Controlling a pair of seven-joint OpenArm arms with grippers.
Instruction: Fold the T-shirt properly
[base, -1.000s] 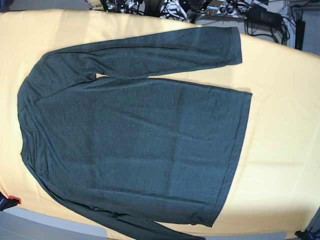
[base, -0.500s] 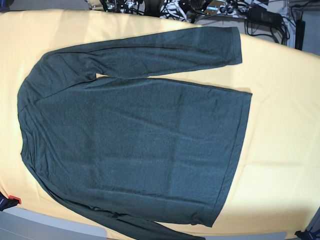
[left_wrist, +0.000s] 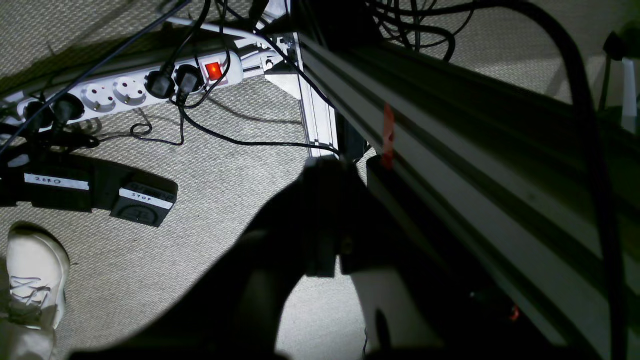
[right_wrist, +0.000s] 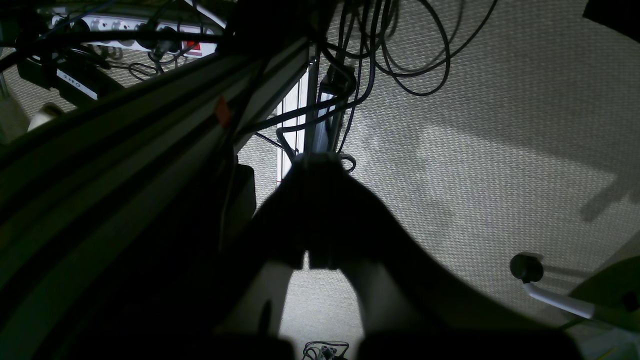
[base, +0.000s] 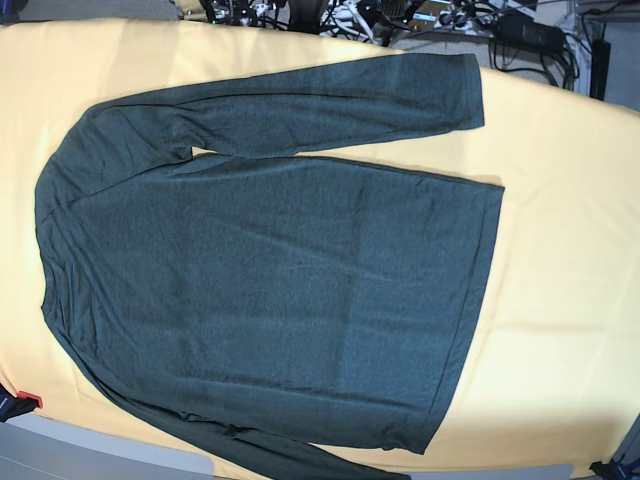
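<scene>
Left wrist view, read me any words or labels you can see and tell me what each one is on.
"STOP": white label on the near black pedal on the floor.
"ZERO", roughly; handwriting unclear: white label on the far black pedal.
Power strip: no readable text.
T-shirt: no print.

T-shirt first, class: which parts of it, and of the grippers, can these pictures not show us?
- T-shirt, base view: the near sleeve's end is cut off by the bottom edge.
- Left gripper and right gripper, wrist views: only dark silhouettes against the floor, detail lost in shadow.
- Base view: neither gripper appears over the yellow table.
</scene>
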